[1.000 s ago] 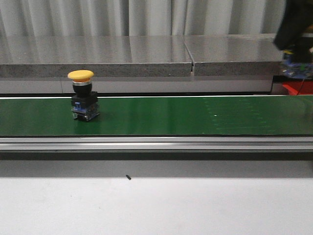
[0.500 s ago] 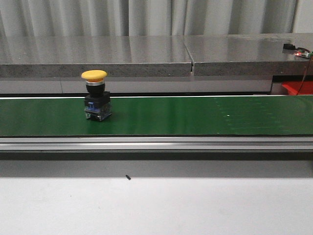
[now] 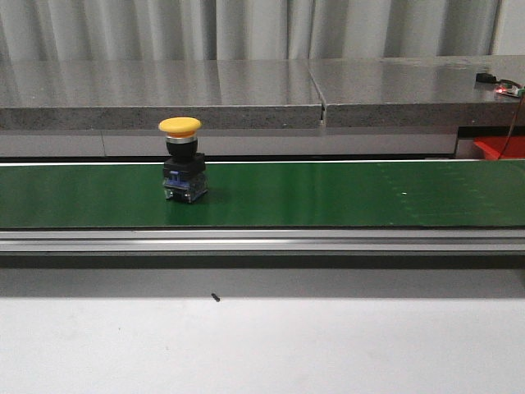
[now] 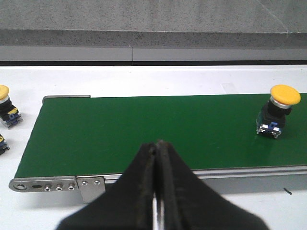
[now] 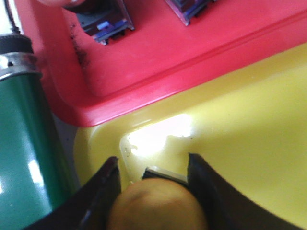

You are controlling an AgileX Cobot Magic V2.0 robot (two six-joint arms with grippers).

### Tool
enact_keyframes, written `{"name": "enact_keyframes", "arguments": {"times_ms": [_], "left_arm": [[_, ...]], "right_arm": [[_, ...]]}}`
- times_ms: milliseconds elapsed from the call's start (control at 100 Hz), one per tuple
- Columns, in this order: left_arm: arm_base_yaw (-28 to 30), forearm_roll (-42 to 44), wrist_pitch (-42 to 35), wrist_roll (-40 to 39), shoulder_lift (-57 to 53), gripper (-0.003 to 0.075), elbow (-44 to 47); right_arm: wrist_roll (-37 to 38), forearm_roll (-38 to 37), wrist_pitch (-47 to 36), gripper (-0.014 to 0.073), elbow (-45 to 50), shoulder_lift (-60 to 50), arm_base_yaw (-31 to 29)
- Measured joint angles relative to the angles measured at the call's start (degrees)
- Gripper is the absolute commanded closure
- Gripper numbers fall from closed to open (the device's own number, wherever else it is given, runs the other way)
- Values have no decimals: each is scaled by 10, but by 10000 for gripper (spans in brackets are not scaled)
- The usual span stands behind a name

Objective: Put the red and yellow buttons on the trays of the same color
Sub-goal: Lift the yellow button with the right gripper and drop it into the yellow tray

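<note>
On my front feed I've got a yellow button [image 3: 182,169] standing upright on the green conveyor belt [image 3: 328,194], left of centre, cap up, with neither arm in that shot. My left wrist camera shows the left gripper [image 4: 157,148] hovering over the near edge of the belt, fingers pressed together on nothing, and that same button sits well apart from it on the belt. Off the belt's end, on the white table [image 4: 144,79], I can see two more buttons [image 4: 6,108], one cut by the frame edge. On the right wrist feed, the right gripper [image 5: 152,167] is clamped on a yellow-capped button [image 5: 156,208] right over the yellow tray [image 5: 240,139], whether touching it I can't tell. The red tray [image 5: 158,52] lies just beside, with dark-bodied buttons [image 5: 103,19] resting in it.
</note>
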Motion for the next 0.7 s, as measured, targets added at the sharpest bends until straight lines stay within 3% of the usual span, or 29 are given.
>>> {"name": "enact_keyframes", "arguments": {"times_ms": [380,480,590,700], "left_arm": [[0,0,0,0,0,741,0],[0,0,0,0,0,741,0],[0,0,0,0,0,741,0],[0,0,0,0,0,741,0]], "right_arm": [[-2,9,-21,286,0,40,1],[-2,11,-21,194,0,40,1],[-2,11,-17,33,0,44,1],[-2,11,-14,-24,0,43,1]]}}
